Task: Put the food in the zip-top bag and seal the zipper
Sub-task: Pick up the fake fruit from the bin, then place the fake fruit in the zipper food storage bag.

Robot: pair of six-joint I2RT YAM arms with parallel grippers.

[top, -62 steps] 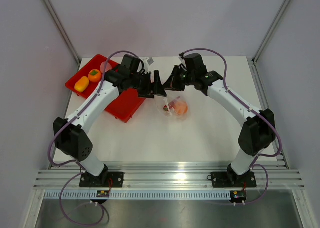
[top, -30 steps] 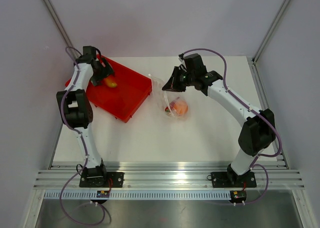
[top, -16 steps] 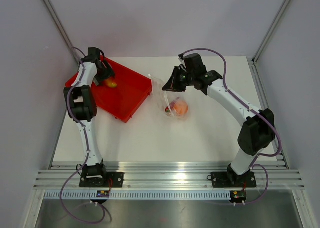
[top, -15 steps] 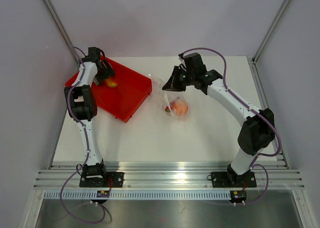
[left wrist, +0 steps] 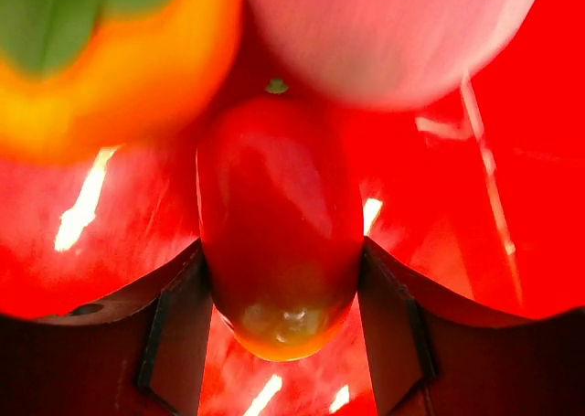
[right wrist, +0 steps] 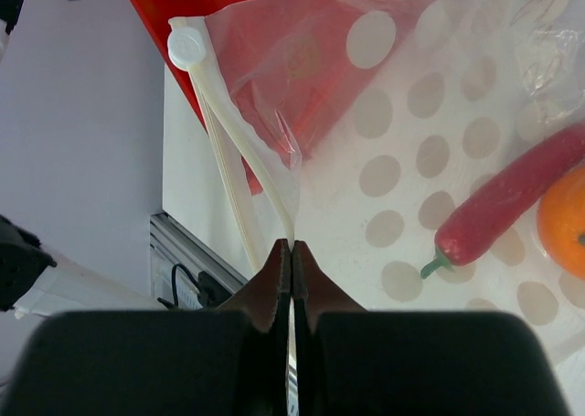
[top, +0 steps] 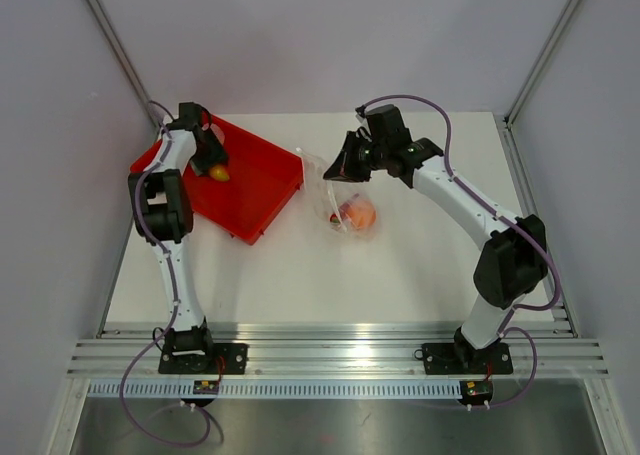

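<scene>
The tag point(top: 206, 386) on the left arm's base is too small to read, and so is the tag on the right base.

At the far left of the table point(top: 400, 275) lies the red tray point(top: 255, 180). The left gripper point(top: 207, 160) reaches down into its far left corner. In the left wrist view the left gripper point(left wrist: 281, 251) has its jaws apart just the width of a red-orange oval point(left wrist: 279, 224). Both fingers point(left wrist: 174, 329) meet the oval's sides, so it is clamped between them, its yellowish end nearest the camera. From above, the oval point(top: 219, 173) shows as a small yellow-orange spot just right of the gripper. Just beyond the oval in the wrist view are an orange fruit point(left wrist: 101, 59) with a green leaf on the left and a pink ball point(left wrist: 393, 32) on the right, both blurred.

Right of the tray, near the table's middle, lies the clear bag point(top: 345, 197), which has pale round dots point(right wrist: 411, 133). Its white zipper point(right wrist: 242, 146) runs from a round end cap down to the right gripper point(right wrist: 291, 247). That gripper's jaws are pressed together on the bag's mouth edge, where the zipper strips meet. Seen from above, the right gripper point(top: 335, 168) is partway along the bag's mouth edge. Inside the bag, well right of the jaws, lie a red pepper point(right wrist: 498, 210) with a green stalk and, touching it, an orange ball point(right wrist: 567, 224).
</scene>
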